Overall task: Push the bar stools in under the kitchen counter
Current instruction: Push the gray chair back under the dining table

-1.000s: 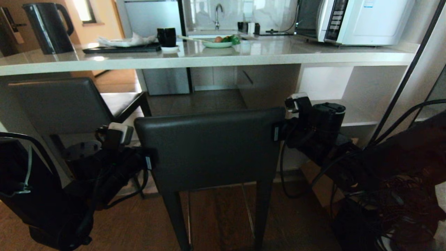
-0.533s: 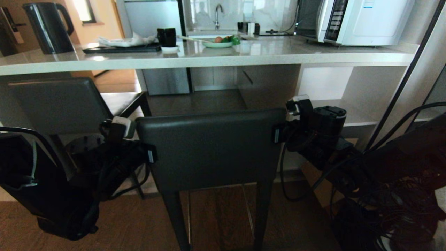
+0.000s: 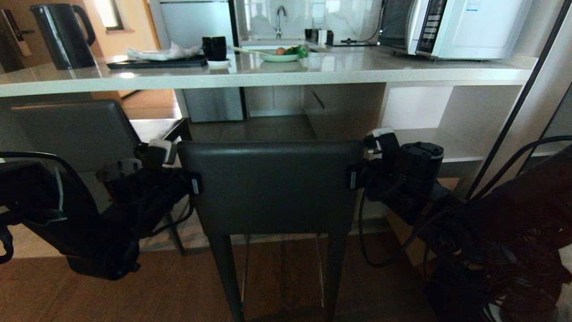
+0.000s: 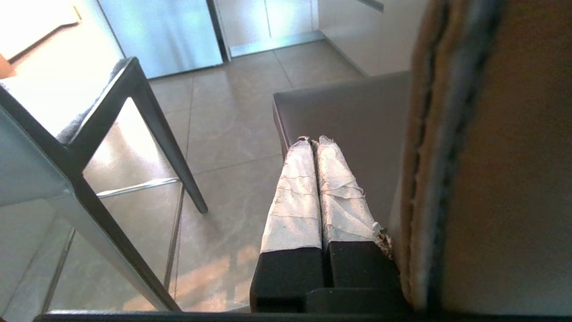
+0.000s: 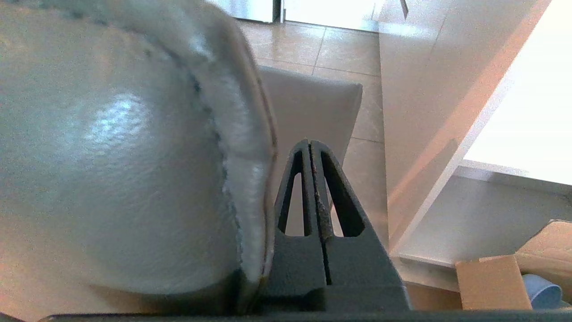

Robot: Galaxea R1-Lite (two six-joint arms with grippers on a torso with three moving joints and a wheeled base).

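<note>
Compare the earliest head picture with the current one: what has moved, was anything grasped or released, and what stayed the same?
The near stool has swung square to the counter. The left hand rose and advanced beside the backrest's left edge; the right hand barely shifted at its right edge. Nothing was grasped or released: both hands stay shut, flanking the backrest. The far stool, kettle and microwave are unchanged.

We see stool backrest [image 3: 272,188] matt grey leather-like, stitched edge; surface [image 3: 250,78] glossy speckled stone; floor [image 3: 89,295] wood planks; left fingers [image 4: 297,197] wrapped in rough white tape.
</note>
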